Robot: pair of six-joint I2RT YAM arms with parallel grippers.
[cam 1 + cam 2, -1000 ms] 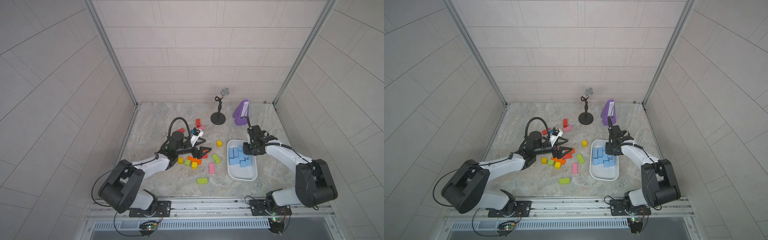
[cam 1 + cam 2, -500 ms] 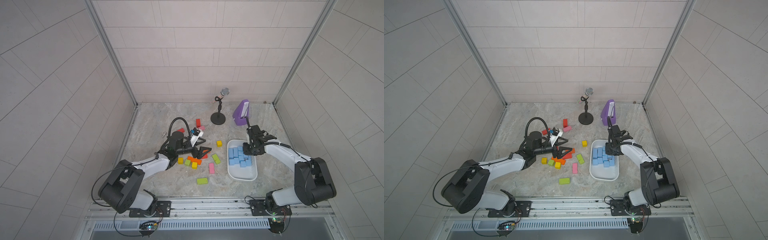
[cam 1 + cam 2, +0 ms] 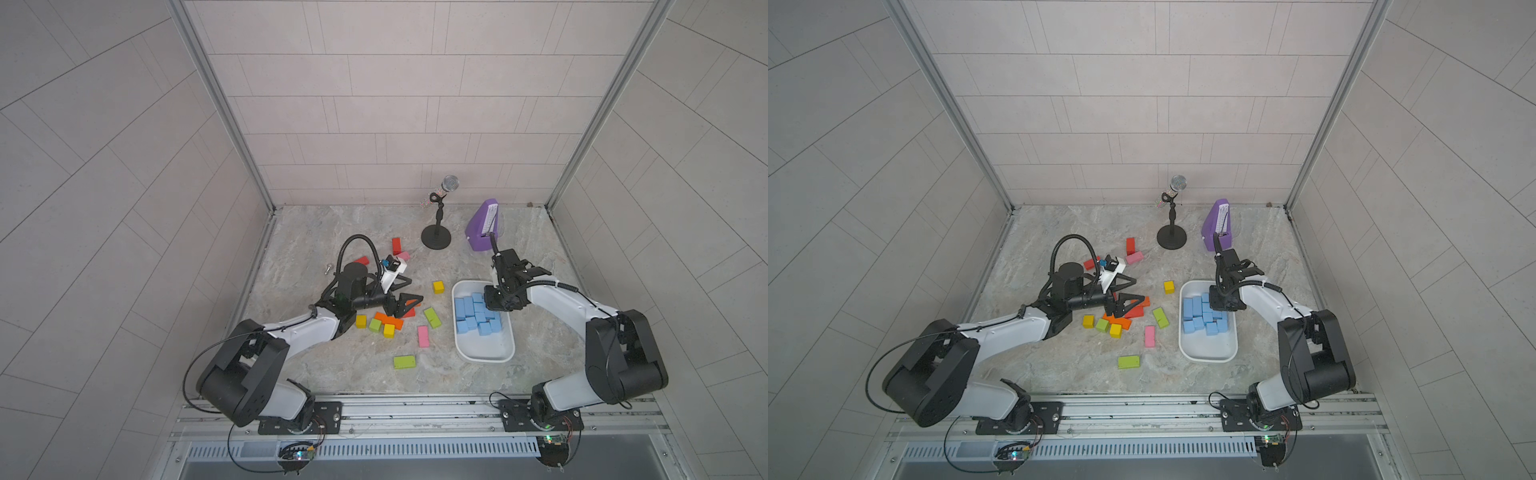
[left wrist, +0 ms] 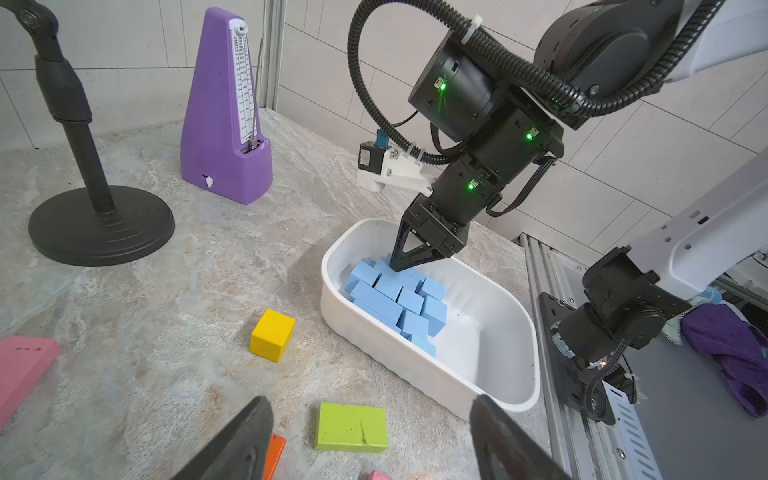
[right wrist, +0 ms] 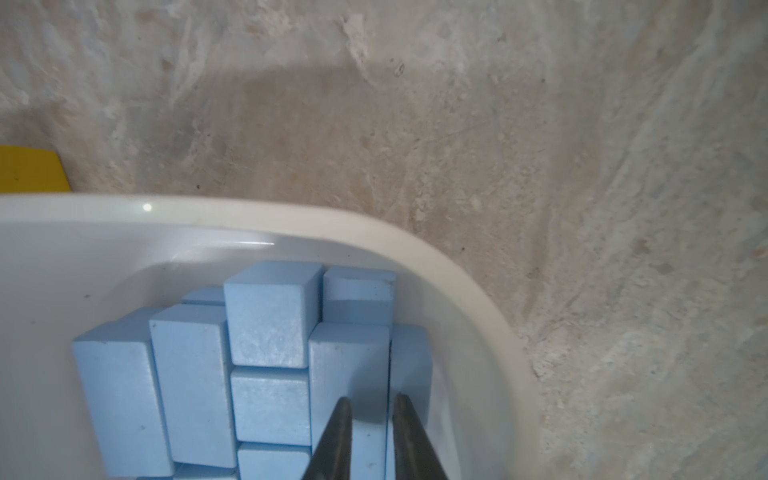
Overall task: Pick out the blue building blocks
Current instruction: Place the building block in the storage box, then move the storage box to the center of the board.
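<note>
On a marbled tabletop (image 3: 340, 374) walled in pale tile, two robot arms work a sorting job that looks all but finished. The right arm (image 3: 557, 298) reaches in from the lower right of the frame to a white tray (image 3: 484, 349), right of centre in both top views. The left arm (image 3: 299, 328) stretches from the lower left over a scatter of coloured blocks (image 3: 388, 324) at centre.

A purple metronome (image 3: 482, 228) and a microphone stand (image 3: 436, 240) sit toward the back wall. The metronome is just behind the right wrist, where a careless lift-out could well knock it over.

The blue building blocks (image 3: 473, 316) lie packed, some stacked, in the upper half of the tray; none shows among the strays outside it. The right gripper (image 5: 371, 399), jaws pinched nearly together and holding nothing, has its tips down on the top of the pile. Pressing on at that loaded end could skid or tip the light-looking tray, or a snagged brick could ride up and spill over the rim.

The left gripper (image 4: 370, 400), jaws wide and empty, hangs over a green brick (image 4: 351, 428) near a yellow cube (image 4: 272, 334). Closing here would seize the wrong colour or shove a stray against the tray.
</note>
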